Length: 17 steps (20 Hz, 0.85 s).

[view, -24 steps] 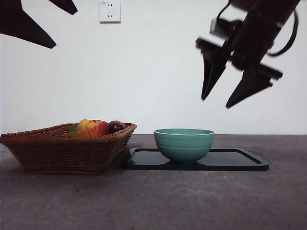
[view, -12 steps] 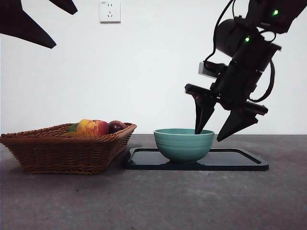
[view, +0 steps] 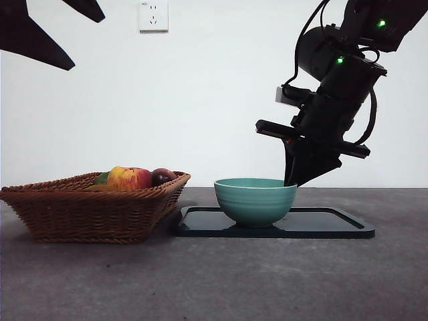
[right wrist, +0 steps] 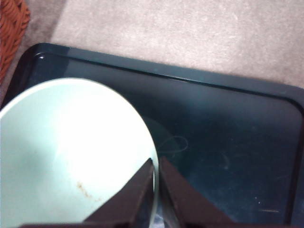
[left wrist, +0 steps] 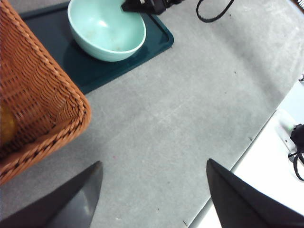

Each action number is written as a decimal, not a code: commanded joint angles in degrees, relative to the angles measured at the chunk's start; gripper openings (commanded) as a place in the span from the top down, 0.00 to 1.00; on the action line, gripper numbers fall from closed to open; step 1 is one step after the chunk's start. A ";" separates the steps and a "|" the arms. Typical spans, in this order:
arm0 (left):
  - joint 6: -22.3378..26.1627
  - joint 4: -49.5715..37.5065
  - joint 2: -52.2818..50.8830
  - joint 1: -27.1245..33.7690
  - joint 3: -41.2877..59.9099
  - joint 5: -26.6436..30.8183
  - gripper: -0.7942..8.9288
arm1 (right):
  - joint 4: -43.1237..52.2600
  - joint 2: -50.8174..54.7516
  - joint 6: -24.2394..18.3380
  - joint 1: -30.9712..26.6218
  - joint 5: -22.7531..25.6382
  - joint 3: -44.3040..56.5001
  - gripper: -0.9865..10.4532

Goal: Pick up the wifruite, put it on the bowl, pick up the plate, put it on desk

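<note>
The mint-green bowl [view: 256, 200] [left wrist: 107, 31] [right wrist: 71, 156] stands on a flat black tray [view: 334, 224] [right wrist: 228, 142] on the desk [view: 214, 281], and its inside looks empty. My right gripper [view: 291, 180] [right wrist: 156, 161] reaches down from the upper right and is shut on the bowl's right rim, one jaw inside and one outside. The wifruite is not to be made out in any view. No plate other than the tray shows. My left gripper [left wrist: 153, 164] hangs open high at the left [view: 40, 33], holding nothing.
A wicker basket [view: 87, 210] [left wrist: 33, 95] sits left of the tray, almost touching it. It holds a red-yellow apple [view: 130, 178] and a dark purple fruit [view: 162, 176]. The table's edge [left wrist: 247, 147] runs near the left gripper.
The right gripper has come down from high above the tray to the bowl's right rim, and its jaws have gone from wide open to shut on it. The left arm barely moved.
</note>
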State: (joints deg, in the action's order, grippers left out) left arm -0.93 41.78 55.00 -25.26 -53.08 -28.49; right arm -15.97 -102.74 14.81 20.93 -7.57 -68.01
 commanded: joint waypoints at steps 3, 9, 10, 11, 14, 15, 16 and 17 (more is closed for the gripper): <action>0.52 -0.42 0.39 -0.26 -0.59 -0.31 0.56 | 0.24 1.70 -0.55 0.33 0.11 -1.25 0.90; 0.94 -0.57 0.39 -0.26 -0.59 -0.31 0.56 | -4.48 13.79 -1.25 0.33 -0.07 -1.25 0.90; 0.94 -0.57 0.39 -0.26 -0.59 -0.31 0.56 | -6.16 16.28 -1.64 0.33 -0.24 -1.25 0.90; 0.94 -0.57 0.39 -0.26 -0.59 -0.31 0.56 | -8.09 18.78 -1.86 0.33 -0.76 -1.25 0.90; 0.96 -0.61 0.39 -0.26 -0.59 -0.31 0.56 | -14.32 26.47 -2.47 0.39 -1.88 -1.25 0.90; 0.96 -0.59 0.39 -0.26 -0.59 -0.33 0.56 | -16.59 29.07 -3.17 0.55 -1.99 -1.25 0.90; 0.96 -0.59 0.39 -0.26 -0.59 -0.31 0.56 | -18.86 31.47 -3.76 1.05 -2.01 -1.25 0.90; 0.96 -0.57 0.39 -0.26 -0.59 -0.31 0.56 | -21.27 34.01 -3.98 1.64 -1.99 -1.22 0.90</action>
State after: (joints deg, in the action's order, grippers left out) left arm -0.86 41.76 55.00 -25.26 -53.08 -28.49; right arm -37.47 -68.27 11.81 22.11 -9.30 -68.03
